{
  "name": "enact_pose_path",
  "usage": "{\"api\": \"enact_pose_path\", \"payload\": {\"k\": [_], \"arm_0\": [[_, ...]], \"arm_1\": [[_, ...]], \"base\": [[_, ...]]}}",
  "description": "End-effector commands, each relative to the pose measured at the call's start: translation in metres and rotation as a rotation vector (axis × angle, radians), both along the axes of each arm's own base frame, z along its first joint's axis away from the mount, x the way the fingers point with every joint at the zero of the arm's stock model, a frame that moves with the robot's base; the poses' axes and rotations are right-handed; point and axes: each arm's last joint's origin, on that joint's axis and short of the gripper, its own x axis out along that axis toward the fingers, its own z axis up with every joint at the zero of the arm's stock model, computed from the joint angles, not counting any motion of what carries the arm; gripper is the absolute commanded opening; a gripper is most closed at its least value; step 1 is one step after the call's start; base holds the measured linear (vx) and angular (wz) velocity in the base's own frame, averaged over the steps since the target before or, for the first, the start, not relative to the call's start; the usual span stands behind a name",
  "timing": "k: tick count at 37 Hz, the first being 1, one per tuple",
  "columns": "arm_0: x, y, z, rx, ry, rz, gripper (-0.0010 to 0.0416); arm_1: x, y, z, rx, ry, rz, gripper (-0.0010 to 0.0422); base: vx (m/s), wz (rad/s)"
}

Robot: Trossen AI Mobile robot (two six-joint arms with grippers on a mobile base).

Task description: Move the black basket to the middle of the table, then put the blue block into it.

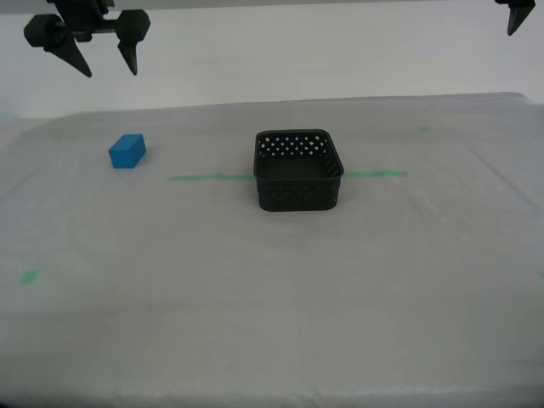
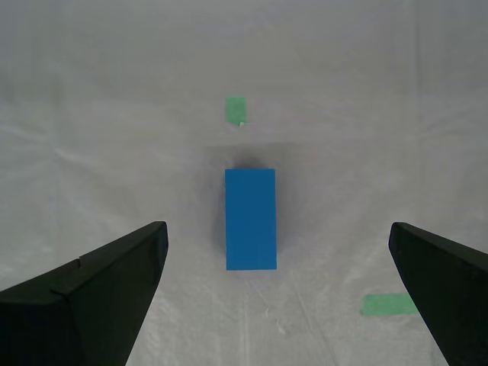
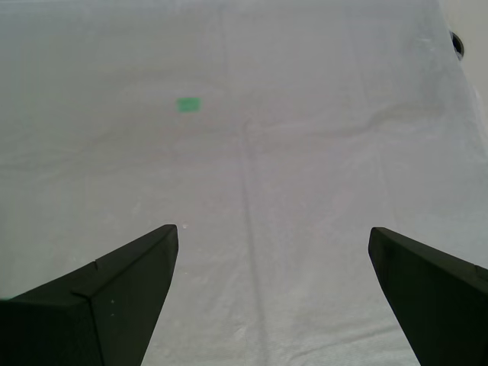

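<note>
Black basket point(image 1: 299, 180) sits mid-desk point(image 1: 255, 323) on the green tape line point(image 1: 204, 178), well apart from both sets of fingers. Blue block point(image 2: 250, 219) lies on the desk directly below my second gripper point(image 2: 274, 297), fingers spread wide, empty. My first gripper point(image 3: 271, 293), fingers also wide, hangs over bare desk.

Second gripper point(image 1: 104, 53) raised high at the exterior view's upper left, black pointed fingers point(image 2: 91, 297) spread wide apart, aimed downward, holding nothing. First gripper point(image 3: 274, 293) likewise spread wide and empty, only one dark fingertip point(image 1: 516, 17) visible at the exterior view's upper right corner.
</note>
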Motion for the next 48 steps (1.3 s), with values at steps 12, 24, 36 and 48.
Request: {"api": "enact_pose_path", "payload": {"k": [12,24,36,48], "arm_0": [[0.0,0.0,0.0,0.001,-0.002,0.001,0.0351],[0.001,0.0,0.001,0.0,-0.009,0.001,0.0351],[0.001,0.0,0.001,0.0,-0.009,0.001,0.035],[0.001,0.0,0.001,0.0,-0.009,0.001,0.035]], "arm_1": [[0.016,0.001,-0.061,-0.003,0.149,-0.003,0.04],[0.022,0.003,-0.102,-0.004,0.233,0.0,0.04],[0.028,0.006,-0.125,0.01,0.212,0.011,0.0401],[0.024,0.019,-0.135,-0.001,0.212,0.034,0.04]], "base": [[0.0,0.0],[0.0,0.0],[0.0,0.0],[0.0,0.0]]}}
